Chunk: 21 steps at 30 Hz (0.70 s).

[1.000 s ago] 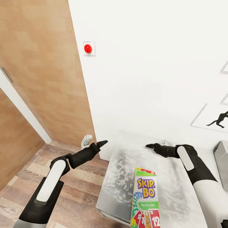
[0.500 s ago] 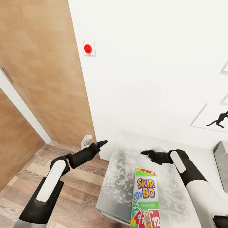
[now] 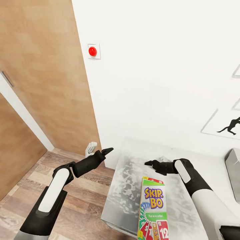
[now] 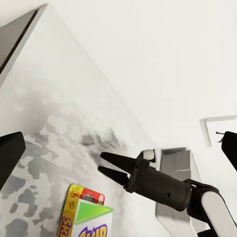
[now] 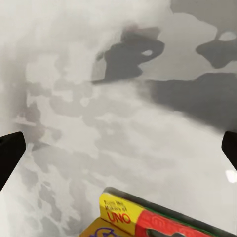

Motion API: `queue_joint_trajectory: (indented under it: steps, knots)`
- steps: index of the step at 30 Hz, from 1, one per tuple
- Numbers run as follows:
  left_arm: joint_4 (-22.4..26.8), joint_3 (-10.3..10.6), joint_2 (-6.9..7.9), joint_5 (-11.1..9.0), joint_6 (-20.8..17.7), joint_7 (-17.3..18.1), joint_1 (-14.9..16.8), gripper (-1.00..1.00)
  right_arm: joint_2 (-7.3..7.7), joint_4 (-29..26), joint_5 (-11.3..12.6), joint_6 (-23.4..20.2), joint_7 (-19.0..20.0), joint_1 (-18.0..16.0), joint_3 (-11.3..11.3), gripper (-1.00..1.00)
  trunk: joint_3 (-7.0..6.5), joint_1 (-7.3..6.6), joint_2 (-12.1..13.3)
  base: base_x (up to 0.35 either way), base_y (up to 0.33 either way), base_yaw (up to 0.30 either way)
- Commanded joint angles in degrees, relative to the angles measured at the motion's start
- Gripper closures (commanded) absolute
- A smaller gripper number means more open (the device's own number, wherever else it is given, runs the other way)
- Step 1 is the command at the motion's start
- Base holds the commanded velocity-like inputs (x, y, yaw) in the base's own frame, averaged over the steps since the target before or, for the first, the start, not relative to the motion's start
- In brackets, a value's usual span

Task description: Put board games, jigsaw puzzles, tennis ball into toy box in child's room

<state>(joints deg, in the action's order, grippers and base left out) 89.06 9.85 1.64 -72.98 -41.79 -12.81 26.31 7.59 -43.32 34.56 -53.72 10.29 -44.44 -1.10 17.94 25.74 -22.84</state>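
Nearest, the SKIP-BO board game (image 3: 153, 210) lies flat on the mottled grey surface (image 3: 126, 186), and just beyond its far end the right tool (image 3: 149, 163) hovers spread and empty, needing to descend over it, while the left tool (image 3: 108, 150) waits, jaws unclear

The surface (image 3: 133, 186) has a glossy, mottled grey top like polished stone or brushed metal. The SKIP-BO box (image 3: 153, 210) looks like smooth printed cardboard with a slight sheen. The door (image 3: 43, 73) and floor (image 3: 80, 206) show matt wood grain. Both tools, the left (image 3: 108, 151) and the right (image 3: 148, 163), are matt black plastic.
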Motion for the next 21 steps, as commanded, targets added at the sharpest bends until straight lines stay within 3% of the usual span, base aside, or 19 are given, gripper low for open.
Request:
queue_joint_trajectory:
  steps: [1, 21]
  knots:
    - [0.06, 0.06, 0.03, -0.59, -0.05, -0.55, 0.06, -1.0, -0.02, 2.54, -0.7, -0.2, 0.48, 0.0, -0.07, -1.0, 0.11, 0.05, -0.08, 0.0, 0.0, 0.0]
    - [0.06, 0.02, 0.03, -0.52, -0.05, -0.55, 0.05, -1.0, -0.21, 3.53, -0.77, -0.34, 0.44, -0.11, 0.16, -1.0, 0.11, 0.05, -0.08, 0.0, 0.0, 0.0]
